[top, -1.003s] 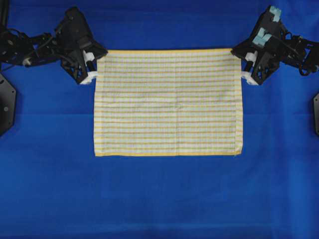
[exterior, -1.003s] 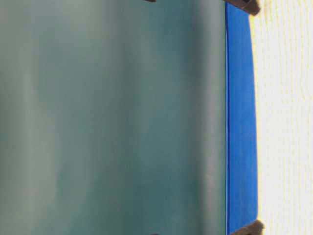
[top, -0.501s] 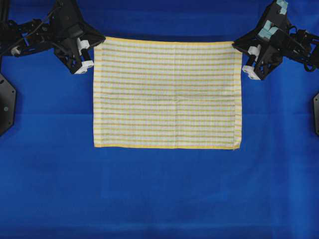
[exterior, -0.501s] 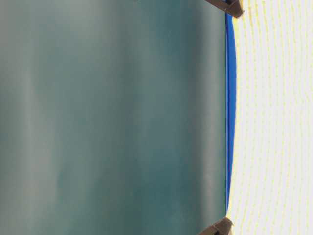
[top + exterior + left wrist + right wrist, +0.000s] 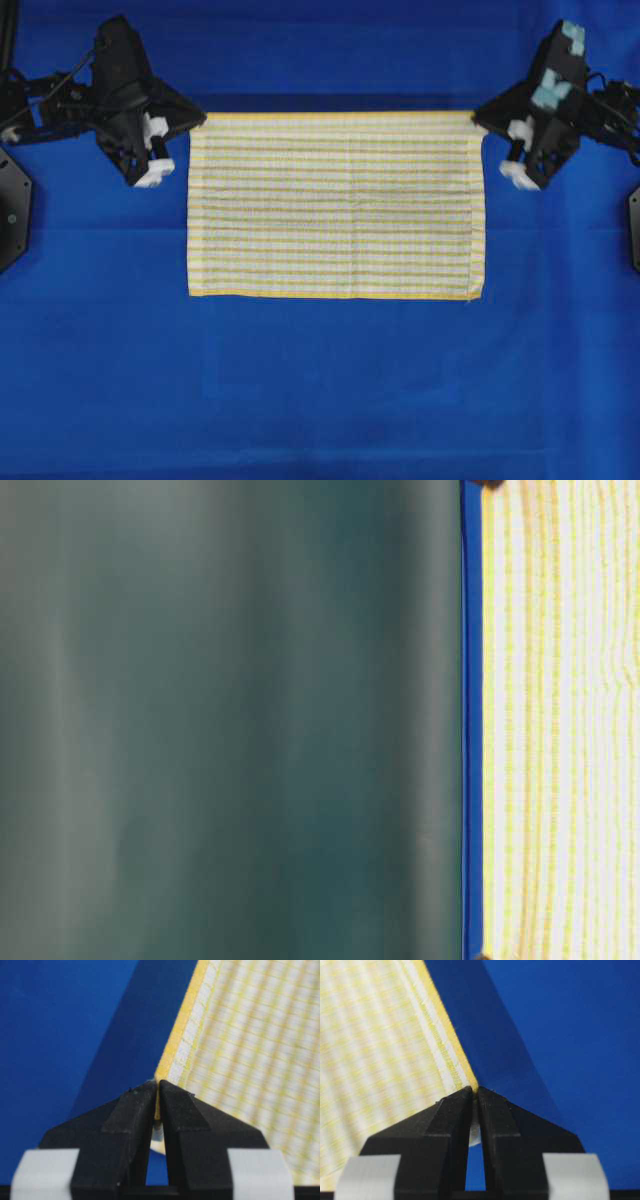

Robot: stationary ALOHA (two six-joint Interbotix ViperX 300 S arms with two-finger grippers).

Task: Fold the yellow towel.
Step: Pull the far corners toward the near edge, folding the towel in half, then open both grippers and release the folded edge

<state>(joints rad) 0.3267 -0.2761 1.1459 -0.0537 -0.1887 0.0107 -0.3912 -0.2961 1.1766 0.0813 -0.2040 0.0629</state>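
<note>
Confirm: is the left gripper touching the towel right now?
Touching. The left wrist view shows the left gripper shut on the towel's yellow-hemmed corner, cloth pinched between its fingertips.

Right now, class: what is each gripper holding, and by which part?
The left gripper and right gripper each pinch a far corner of the yellow towel.
</note>
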